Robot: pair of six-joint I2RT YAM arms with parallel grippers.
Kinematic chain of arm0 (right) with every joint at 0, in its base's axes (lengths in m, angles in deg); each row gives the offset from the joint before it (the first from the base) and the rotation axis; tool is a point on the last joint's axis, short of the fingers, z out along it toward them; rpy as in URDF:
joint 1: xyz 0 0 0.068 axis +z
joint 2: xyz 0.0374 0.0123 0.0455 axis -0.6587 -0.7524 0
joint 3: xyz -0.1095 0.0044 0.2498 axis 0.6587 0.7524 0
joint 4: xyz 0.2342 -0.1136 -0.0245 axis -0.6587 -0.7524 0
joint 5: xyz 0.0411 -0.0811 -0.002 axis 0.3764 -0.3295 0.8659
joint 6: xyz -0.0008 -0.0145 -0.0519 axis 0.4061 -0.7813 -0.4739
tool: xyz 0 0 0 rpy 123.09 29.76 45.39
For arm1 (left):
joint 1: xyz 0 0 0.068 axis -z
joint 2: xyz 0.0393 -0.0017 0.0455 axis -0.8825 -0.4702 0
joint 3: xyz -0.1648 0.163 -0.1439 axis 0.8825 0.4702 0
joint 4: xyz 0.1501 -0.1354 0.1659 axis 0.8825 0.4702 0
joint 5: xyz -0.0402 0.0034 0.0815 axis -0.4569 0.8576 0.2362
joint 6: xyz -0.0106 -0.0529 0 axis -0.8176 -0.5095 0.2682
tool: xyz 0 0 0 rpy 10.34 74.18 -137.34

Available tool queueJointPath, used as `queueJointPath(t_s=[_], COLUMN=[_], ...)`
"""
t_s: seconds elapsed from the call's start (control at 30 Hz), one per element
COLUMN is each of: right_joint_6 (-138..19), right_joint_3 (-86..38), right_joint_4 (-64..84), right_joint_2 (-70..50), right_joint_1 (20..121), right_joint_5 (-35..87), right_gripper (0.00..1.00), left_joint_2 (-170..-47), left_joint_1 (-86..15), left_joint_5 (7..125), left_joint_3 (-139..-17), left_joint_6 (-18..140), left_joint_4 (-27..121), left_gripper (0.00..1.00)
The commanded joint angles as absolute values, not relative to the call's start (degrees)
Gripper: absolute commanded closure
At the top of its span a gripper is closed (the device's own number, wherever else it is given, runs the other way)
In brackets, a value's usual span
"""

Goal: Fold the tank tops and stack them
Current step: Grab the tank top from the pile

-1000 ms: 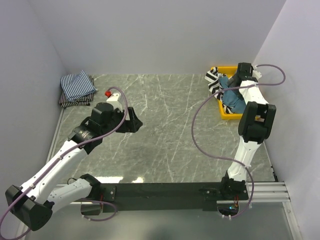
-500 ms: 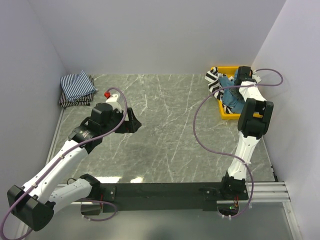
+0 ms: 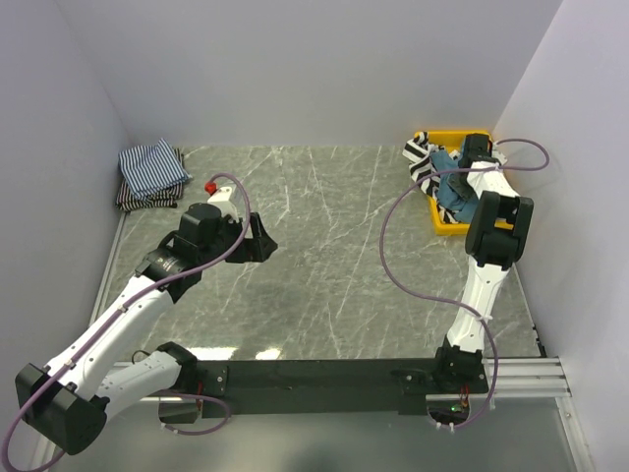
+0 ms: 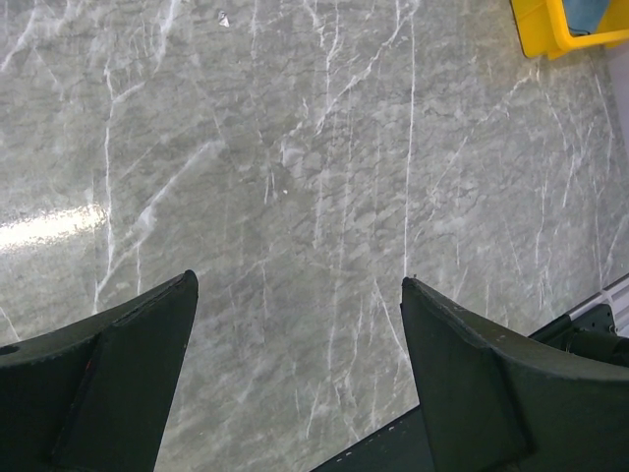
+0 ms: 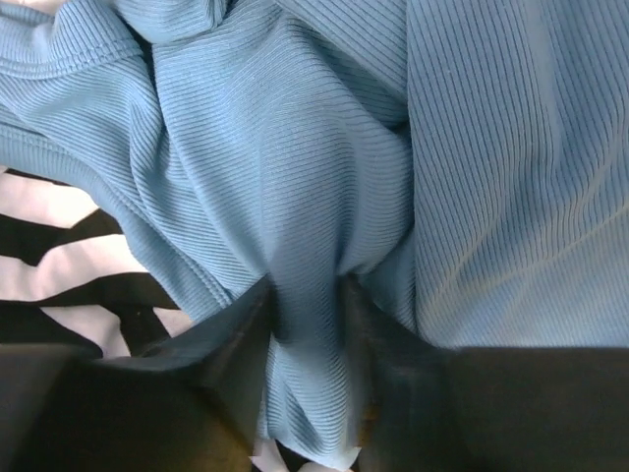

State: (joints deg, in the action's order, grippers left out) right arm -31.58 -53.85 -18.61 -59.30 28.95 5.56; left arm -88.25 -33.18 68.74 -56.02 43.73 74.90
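Marble table (image 3: 324, 246): folded striped tank tops (image 3: 150, 173) stacked far left; teal tank top (image 5: 295, 177) and black-and-white top (image 3: 421, 157) crumpled in yellow tray (image 3: 444, 135), far right. Right claw (image 5: 305, 295) pinches teal fold; left claw (image 4: 295, 374) spread, empty.

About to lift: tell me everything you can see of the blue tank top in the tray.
The teal-blue ribbed tank top is soft, fine-ribbed knit, crumpled into loose folds, with one stitched hem band showing. It lies bunched in the yellow plastic tray on the far right, partly over the black-and-white striped top. The right gripper pinches an upright ridge of it.
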Motion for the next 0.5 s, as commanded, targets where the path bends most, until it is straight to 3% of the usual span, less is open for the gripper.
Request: queueJointPath(t_s=[0.0,0.03,0.17,0.47], right_joint_6=[-31.37,-31.28,-31.19,-31.98], right_joint_3=[-53.65,-53.56,-53.03,-57.95], right_joint_4=[-17.35,-17.26,-16.56,-17.09], right_joint_2=[-57.87,-57.35,-51.39,-37.32], right_joint_1=[29.07,29.07,29.07,28.89], right_joint_5=[4.98,4.54,2.17,-2.41], right_gripper=[0.64,0.77,1.0,1.0], left_joint_2=[-87.17,-87.25,-87.26,-86.46], left_joint_1=[-33.56,-33.56,-33.65,-33.83], left_joint_5=[67.65,67.56,67.21,67.56], left_joint_3=[-55.77,-55.77,-55.6,-55.33], left_joint_6=[44.42,44.33,44.16,44.24], left_joint_4=[72.54,72.54,72.37,72.28], left_gripper=[0.1,0.1,0.1,0.1])
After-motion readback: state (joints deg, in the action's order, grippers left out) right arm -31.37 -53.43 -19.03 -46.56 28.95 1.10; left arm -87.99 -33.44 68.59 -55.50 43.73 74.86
